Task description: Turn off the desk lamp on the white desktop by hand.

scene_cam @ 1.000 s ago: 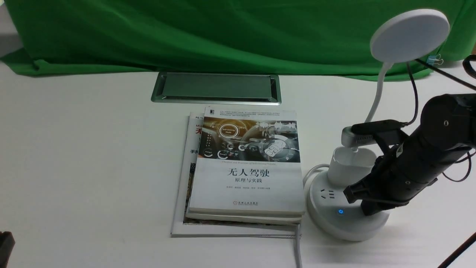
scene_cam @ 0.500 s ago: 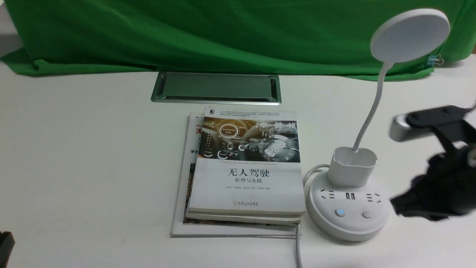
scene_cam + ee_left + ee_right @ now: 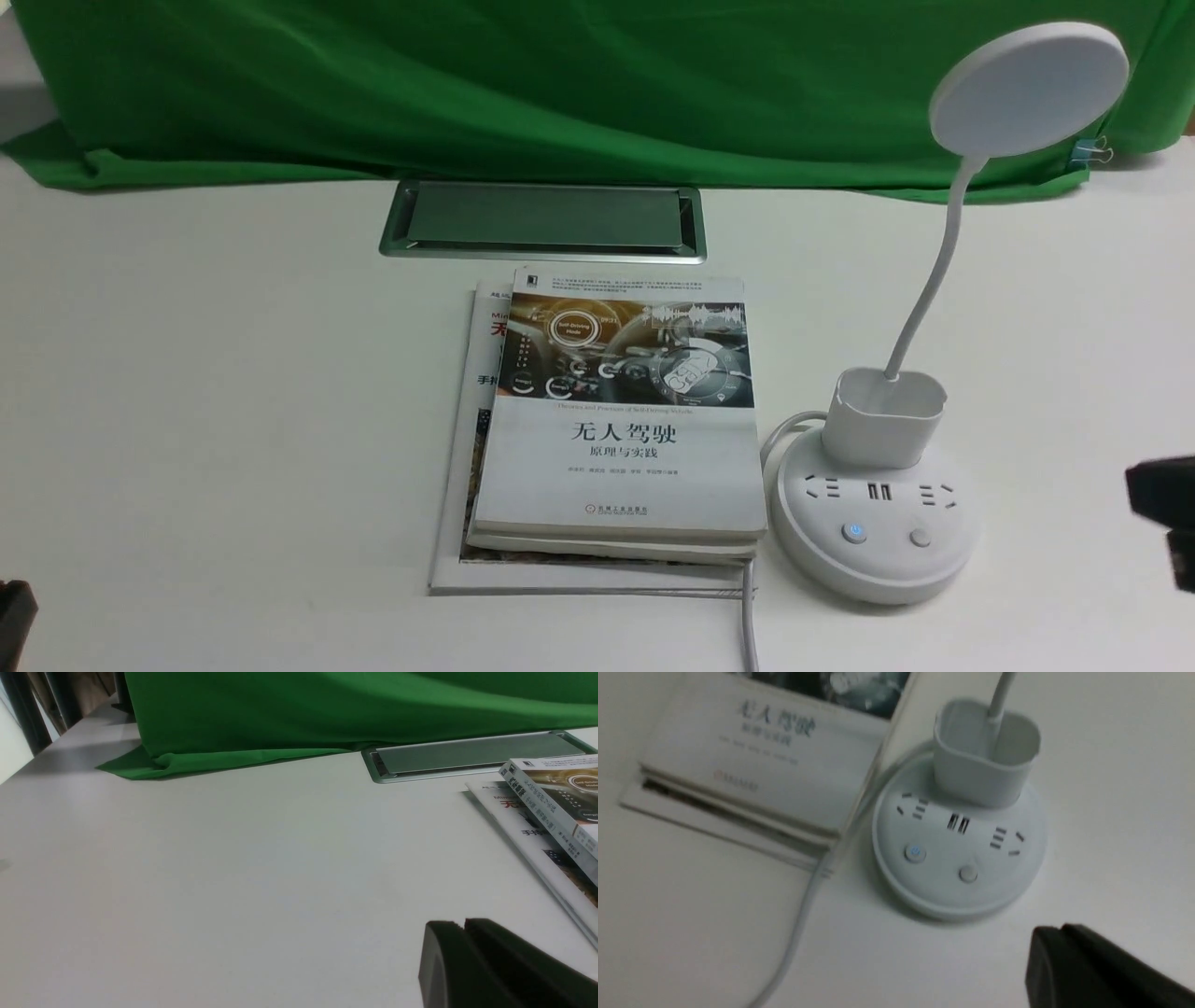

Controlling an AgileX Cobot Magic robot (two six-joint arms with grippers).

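The desk lamp stands at the right of the white desktop (image 3: 233, 392): disc head (image 3: 1027, 89), thin neck (image 3: 934, 280), cup holder (image 3: 885, 417), round base (image 3: 873, 532) with sockets and two buttons. The left button (image 3: 853, 533) glows blue; the right button (image 3: 920, 538) is plain. The base also shows in the right wrist view (image 3: 959, 849). My right gripper (image 3: 1059, 931) is shut and empty, off the base to its right; only a black edge of it shows in the front view (image 3: 1162, 504). My left gripper (image 3: 462, 926) is shut and empty, low over bare desktop.
A stack of books (image 3: 616, 429) lies just left of the lamp base, with the lamp's white cable (image 3: 747, 625) running off the near edge. A grey metal cable hatch (image 3: 541, 219) is set in the desktop behind the books. Green cloth (image 3: 560, 84) hangs along the back.
My right arm has pulled back from over the lamp base to the right edge of the front view, uncovering the right button. The left button still glows blue. The left arm has not moved.
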